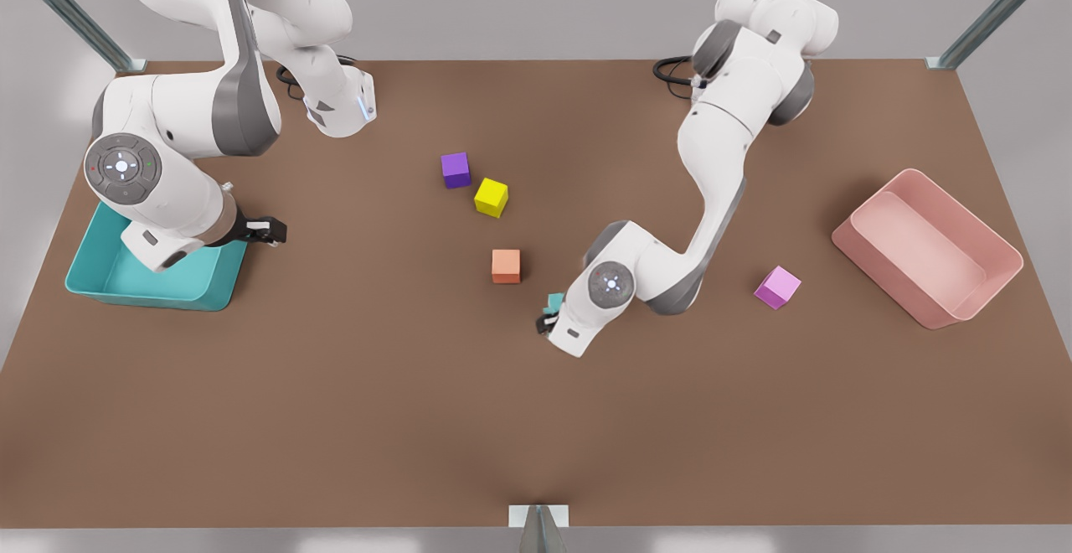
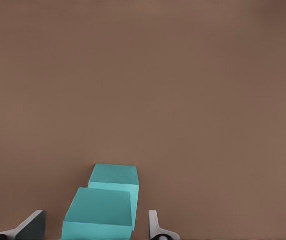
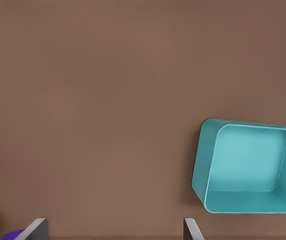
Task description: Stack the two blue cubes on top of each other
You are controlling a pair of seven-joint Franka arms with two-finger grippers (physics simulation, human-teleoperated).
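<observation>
Two blue cubes show in the left wrist view. The nearer one (image 2: 100, 212) sits over the farther one (image 2: 114, 175) and seems to rest on it. My left gripper (image 2: 97, 215) is open around the nearer cube, with a gap between the cube and each finger. In the front view the cubes (image 1: 554, 300) peek out beside that gripper (image 1: 546, 318), just right of the table's middle. My right gripper (image 1: 270, 230) waits open at the front view's left, beside the teal bin (image 1: 151, 285). In its wrist view the right gripper (image 3: 115, 222) has only bare table between its fingers.
A purple cube (image 1: 456, 169), a yellow cube (image 1: 491, 197) and an orange cube (image 1: 506, 266) lie near the table's middle. A pink cube (image 1: 777, 287) and a pink bin (image 1: 928, 245) are at the front view's right. The teal bin (image 3: 247, 170) also shows in the right wrist view.
</observation>
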